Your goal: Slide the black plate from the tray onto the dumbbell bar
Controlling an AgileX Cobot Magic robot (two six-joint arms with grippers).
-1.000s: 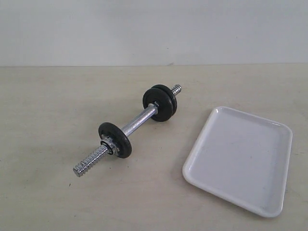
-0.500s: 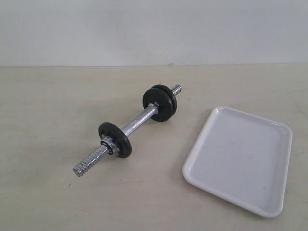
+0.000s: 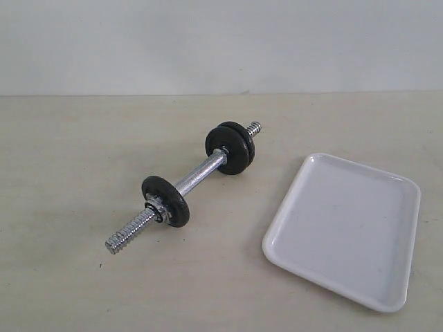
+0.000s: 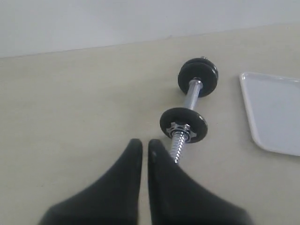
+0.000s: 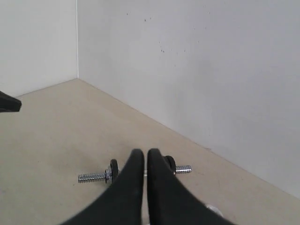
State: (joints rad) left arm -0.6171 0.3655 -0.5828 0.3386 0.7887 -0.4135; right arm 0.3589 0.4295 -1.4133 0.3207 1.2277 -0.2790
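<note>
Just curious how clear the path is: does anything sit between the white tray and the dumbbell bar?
Nothing visible lies between the tray and the dumbbell bar. The tray holds no plate; three black discs sit on the bar.

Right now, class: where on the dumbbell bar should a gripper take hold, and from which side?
Grip the dumbbell bar on its smooth middle, between the near disc and the far pair, coming from above with jaws across the rod. The discs probably hold that stretch off the table.
</note>
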